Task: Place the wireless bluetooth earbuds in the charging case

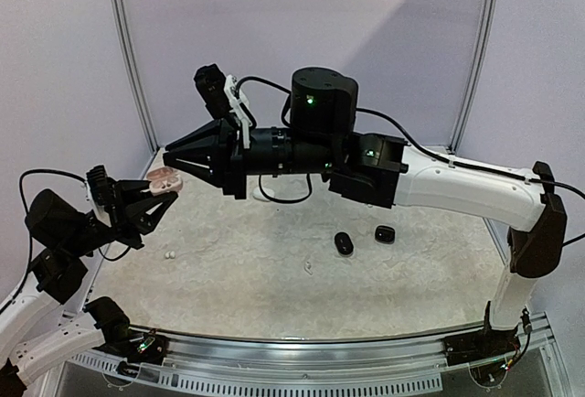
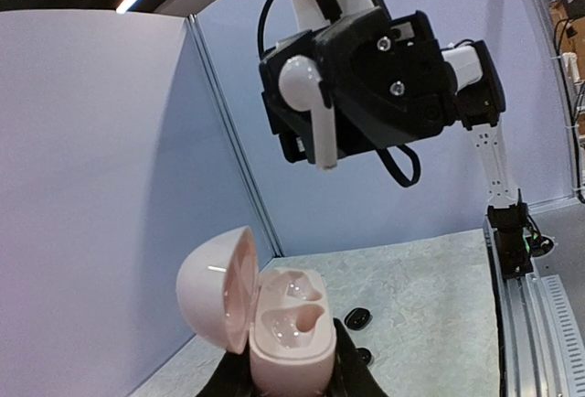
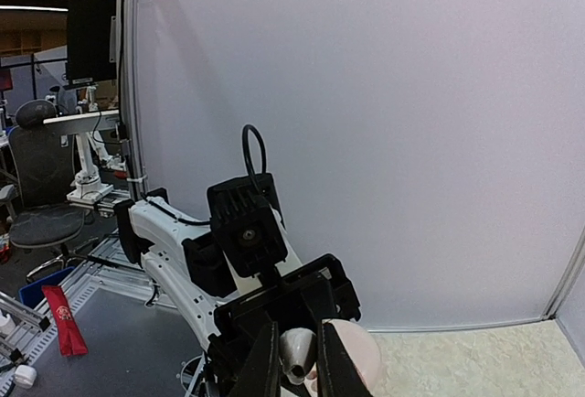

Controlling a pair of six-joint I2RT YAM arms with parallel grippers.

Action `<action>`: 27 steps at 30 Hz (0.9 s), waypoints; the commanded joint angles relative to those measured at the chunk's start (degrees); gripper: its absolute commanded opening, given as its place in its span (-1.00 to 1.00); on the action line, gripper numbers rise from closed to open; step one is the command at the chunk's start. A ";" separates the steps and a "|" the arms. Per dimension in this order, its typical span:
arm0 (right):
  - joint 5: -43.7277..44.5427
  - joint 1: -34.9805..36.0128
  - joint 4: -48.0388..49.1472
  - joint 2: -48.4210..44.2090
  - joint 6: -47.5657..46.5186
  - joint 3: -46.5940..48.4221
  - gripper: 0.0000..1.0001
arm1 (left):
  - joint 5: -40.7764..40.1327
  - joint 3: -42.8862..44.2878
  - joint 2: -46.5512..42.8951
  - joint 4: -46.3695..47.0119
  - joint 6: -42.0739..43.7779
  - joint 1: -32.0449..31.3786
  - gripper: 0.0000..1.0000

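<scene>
My left gripper (image 2: 291, 374) is shut on the base of a pale pink charging case (image 2: 291, 328) and holds it up above the table's left side. The case's lid (image 2: 212, 289) is swung open and both sockets are empty. The case also shows in the top view (image 1: 165, 178), in my left gripper (image 1: 154, 198). My right gripper (image 1: 172, 154) hovers just above and behind the case, shut on a white stemmed earbud (image 2: 309, 104). In the right wrist view the earbud (image 3: 299, 353) sits between my right gripper's (image 3: 299, 370) fingers, with the pink case (image 3: 355, 353) right behind it.
Two black oval pieces (image 1: 343, 242) (image 1: 385, 233) lie on the speckled table (image 1: 274, 287) right of centre; they also show in the left wrist view (image 2: 356, 317). Two tiny white bits (image 1: 169, 255) (image 1: 308, 269) lie on the mat. Grey walls stand behind and at the left.
</scene>
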 commanded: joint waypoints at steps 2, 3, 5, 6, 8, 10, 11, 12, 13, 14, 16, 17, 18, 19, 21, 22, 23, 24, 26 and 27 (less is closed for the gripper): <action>-1.41 0.48 5.46 2.31 1.93 -0.46 -0.96 | 0.64 1.48 0.80 2.30 -1.97 -0.95 -1.00; -1.17 0.47 5.43 2.56 1.98 -0.48 -0.96 | 0.58 1.65 0.88 2.36 -2.09 -0.94 -1.00; -0.52 0.52 4.78 3.03 1.63 -0.54 -0.97 | 0.40 1.75 0.86 2.34 -2.55 -1.02 -1.00; -0.27 0.52 4.39 3.10 1.28 -0.55 -0.97 | 0.44 1.77 0.78 2.23 -2.68 -1.02 -1.00; 0.27 0.52 3.66 3.29 0.84 -0.65 -0.97 | 0.46 1.78 0.73 2.07 -3.22 -1.03 -1.00; 0.42 0.52 3.39 3.60 0.64 -0.55 -0.97 | 0.40 1.85 0.81 2.08 -3.68 -1.02 -1.00; 0.47 0.52 3.25 3.73 0.60 -0.56 -0.97 | 0.45 1.96 0.82 2.09 -3.89 -1.07 -1.00; 0.58 0.49 3.15 3.91 0.59 -0.55 -0.97 | 0.46 2.04 0.86 2.08 -3.94 -1.03 -1.00; 0.72 0.45 3.06 3.93 0.55 -0.57 -0.97 | 0.47 2.11 0.90 2.08 -4.00 -1.02 -1.00; 0.95 0.51 2.83 4.00 0.44 -0.55 -0.98 | 0.40 2.19 0.90 2.01 -4.15 -1.02 -1.00; 1.56 0.49 2.31 4.10 0.09 -0.62 -0.98 | 0.38 2.39 0.98 2.08 -4.27 -1.02 -1.00; 1.76 0.49 2.08 4.07 -0.08 -0.63 -0.98 | 0.38 2.47 0.91 2.02 -4.37 -1.09 -1.00; 2.01 0.47 1.79 4.03 -0.25 -0.76 -0.98 | 0.38 2.45 0.91 2.07 -4.54 -1.03 -1.00; 2.14 0.50 1.56 4.03 -0.48 -0.85 -0.98 | 0.38 2.48 0.91 2.02 -4.60 -1.10 -1.00; 2.39 0.43 1.43 4.03 -0.55 -1.15 -0.99 | 0.45 2.64 0.82 1.82 -4.70 -1.10 -1.00; 2.56 0.40 1.43 3.96 -0.55 -1.35 -0.99 | 0.42 2.67 0.80 1.70 -4.89 -1.09 -1.00; 2.76 0.42 1.51 3.94 -0.55 -1.43 -0.99 | 0.46 2.68 0.66 1.62 -5.11 -1.06 -1.00; 2.75 0.47 1.52 3.89 -0.55 -1.51 -0.99 | 0.46 2.67 0.58 1.44 -5.17 -1.07 -1.00; 2.88 0.42 1.60 3.92 -0.68 -1.81 -0.99 | 0.21 2.74 0.55 1.43 -5.58 -1.04 -1.00; 2.84 0.43 1.66 3.98 -0.77 -1.99 -0.98 | 0.00 2.77 0.55 1.62 -5.73 -1.07 -1.00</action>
